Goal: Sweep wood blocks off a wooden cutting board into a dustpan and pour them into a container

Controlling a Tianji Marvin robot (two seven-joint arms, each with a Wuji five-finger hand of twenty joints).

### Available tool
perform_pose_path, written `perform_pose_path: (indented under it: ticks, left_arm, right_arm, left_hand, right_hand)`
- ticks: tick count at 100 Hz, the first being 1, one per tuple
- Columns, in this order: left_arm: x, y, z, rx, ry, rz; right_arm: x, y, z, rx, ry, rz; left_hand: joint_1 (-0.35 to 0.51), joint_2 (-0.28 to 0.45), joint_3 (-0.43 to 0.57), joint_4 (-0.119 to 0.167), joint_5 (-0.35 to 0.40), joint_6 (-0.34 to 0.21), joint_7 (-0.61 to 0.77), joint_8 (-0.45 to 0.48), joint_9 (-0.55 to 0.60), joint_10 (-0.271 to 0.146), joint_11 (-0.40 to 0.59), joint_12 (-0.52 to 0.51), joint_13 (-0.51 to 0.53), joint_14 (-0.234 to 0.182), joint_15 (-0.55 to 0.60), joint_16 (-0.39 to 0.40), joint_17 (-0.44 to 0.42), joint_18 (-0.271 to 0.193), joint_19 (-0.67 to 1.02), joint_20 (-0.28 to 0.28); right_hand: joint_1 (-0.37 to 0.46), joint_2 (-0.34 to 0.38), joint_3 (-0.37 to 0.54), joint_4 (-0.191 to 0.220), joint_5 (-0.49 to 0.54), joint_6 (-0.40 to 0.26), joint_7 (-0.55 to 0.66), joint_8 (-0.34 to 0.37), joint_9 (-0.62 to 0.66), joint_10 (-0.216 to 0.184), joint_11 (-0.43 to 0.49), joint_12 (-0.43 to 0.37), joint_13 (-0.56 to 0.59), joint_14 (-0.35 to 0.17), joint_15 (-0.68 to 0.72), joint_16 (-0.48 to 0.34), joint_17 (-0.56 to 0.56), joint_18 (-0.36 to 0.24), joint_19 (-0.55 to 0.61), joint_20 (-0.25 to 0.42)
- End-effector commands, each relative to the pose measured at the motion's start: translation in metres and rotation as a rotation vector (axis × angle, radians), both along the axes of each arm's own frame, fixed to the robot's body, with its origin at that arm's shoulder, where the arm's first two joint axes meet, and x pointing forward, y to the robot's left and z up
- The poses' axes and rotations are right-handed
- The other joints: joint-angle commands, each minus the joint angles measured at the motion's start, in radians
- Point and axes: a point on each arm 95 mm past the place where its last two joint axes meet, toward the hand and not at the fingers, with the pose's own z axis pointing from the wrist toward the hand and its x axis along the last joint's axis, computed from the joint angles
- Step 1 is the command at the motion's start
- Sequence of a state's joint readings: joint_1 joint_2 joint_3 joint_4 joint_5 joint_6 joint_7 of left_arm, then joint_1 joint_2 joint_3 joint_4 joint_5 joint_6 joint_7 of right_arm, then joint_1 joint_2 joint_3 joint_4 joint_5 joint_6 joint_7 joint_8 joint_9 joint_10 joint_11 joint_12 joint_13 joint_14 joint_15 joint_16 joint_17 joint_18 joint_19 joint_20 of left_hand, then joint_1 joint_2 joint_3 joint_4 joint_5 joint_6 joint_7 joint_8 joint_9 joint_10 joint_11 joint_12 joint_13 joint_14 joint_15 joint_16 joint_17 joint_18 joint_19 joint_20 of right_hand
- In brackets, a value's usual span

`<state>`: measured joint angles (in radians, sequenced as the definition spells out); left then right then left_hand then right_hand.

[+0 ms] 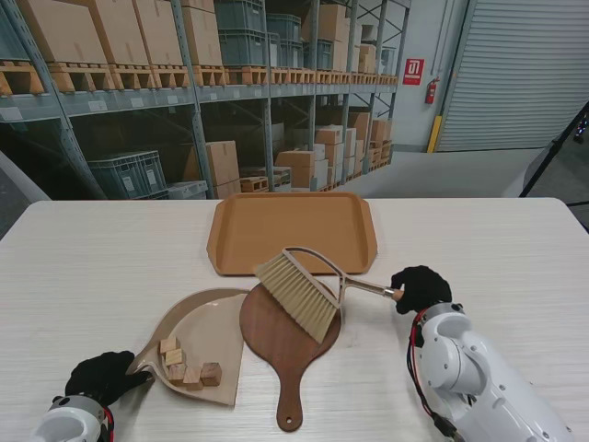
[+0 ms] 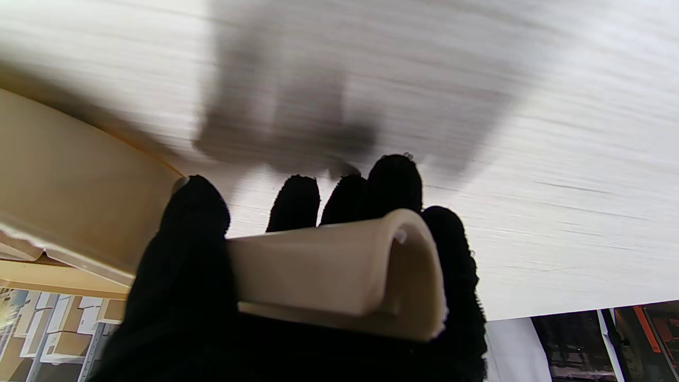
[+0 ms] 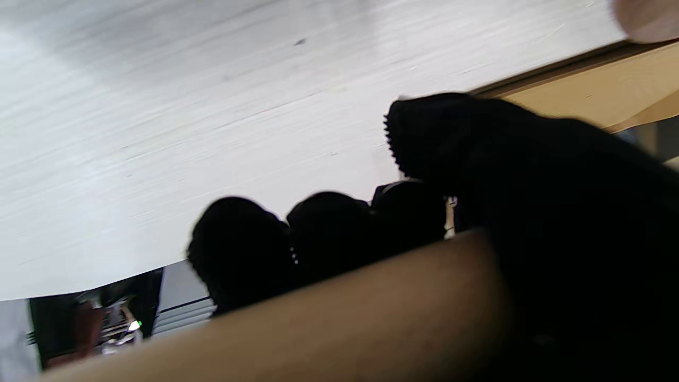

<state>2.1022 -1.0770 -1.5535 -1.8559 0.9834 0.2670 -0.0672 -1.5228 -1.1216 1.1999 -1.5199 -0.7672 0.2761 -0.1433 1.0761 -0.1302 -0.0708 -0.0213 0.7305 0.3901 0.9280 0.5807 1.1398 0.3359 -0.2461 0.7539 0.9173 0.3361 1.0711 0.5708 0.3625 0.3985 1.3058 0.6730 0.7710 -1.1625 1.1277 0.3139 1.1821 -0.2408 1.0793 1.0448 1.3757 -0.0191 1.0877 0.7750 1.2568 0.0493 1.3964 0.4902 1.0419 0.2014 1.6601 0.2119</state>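
Even, bright light is cast on the table [image 1: 515, 267]; the right wrist view is blurred, with soft shadows seen.

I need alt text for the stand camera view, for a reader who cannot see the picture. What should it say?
On a white table, the left hand holds a beige dustpan containing several wood blocks, while the right hand holds a brush with its bristles over a round dark cutting board. An empty tan tray lies farther from me, with warehouse shelves behind.
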Motion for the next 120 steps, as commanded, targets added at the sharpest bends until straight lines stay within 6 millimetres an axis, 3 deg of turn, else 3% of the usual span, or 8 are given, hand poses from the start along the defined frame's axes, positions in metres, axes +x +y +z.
perform_pose_path:
  ticks: [1,74,120]
  left_arm:
    - [-0.002,-0.002,-0.003,-0.006,0.025,-0.006]
    - [-0.001,-0.004,-0.004,-0.005,0.034,-0.015]
    - [0.0,-0.004,-0.004,-0.005,0.038,-0.017]
  right_arm:
    - [0.003,-0.009,0.0,-0.003,0.005,-0.037]
    - [0.01,-0.101,-0.014,-0.201,0.022,-0.388]
    - [0.002,-0.13,-0.035,-0.276,0.078,-0.508]
  left_hand:
    - [0.131,0.127,0.062,0.005,0.028,-0.051,0.039,0.009,-0.014,-0.28,1.474,-0.013,0.002,-0.201,0.007,0.005,-0.018,-0.036,0.024,0.023]
    - [0.13,0.128,0.062,0.005,0.028,-0.052,0.04,0.01,-0.014,-0.281,1.473,-0.013,0.001,-0.202,0.007,0.006,-0.019,-0.036,0.022,0.023]
    - [0.131,0.128,0.062,0.005,0.027,-0.052,0.039,0.009,-0.014,-0.281,1.473,-0.013,0.001,-0.201,0.007,0.006,-0.019,-0.036,0.022,0.023]
  right_hand:
    - [0.095,0.102,0.442,0.054,0.121,-0.078,0.042,-0.003,0.073,-0.037,-0.021,-0.011,0.044,-0.07,0.049,-0.002,0.036,0.013,0.072,-0.009]
    - [0.102,0.118,0.442,0.051,0.119,-0.062,0.047,0.003,0.073,-0.029,-0.015,-0.012,0.043,-0.056,0.062,-0.009,0.038,0.027,0.085,-0.025]
    - [0.102,0.125,0.442,0.043,0.118,-0.062,0.046,0.004,0.072,-0.028,-0.02,-0.014,0.044,-0.058,0.057,-0.016,0.037,0.027,0.086,-0.026]
